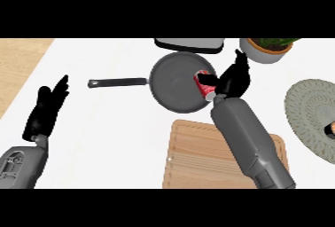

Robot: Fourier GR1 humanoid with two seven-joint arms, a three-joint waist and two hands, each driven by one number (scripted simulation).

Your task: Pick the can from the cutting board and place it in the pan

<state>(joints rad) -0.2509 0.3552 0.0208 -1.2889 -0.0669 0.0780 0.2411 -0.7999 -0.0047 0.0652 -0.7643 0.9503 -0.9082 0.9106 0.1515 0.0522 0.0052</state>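
Kitchen counter: pan (178, 84), cutting board (196, 155), potted plant (267, 48).

Bare counter (111, 133) lay open at nine o'clock of the pan (173, 88); a potted plant (268, 48) and woven mat (311, 117) crowded its three o'clock side.
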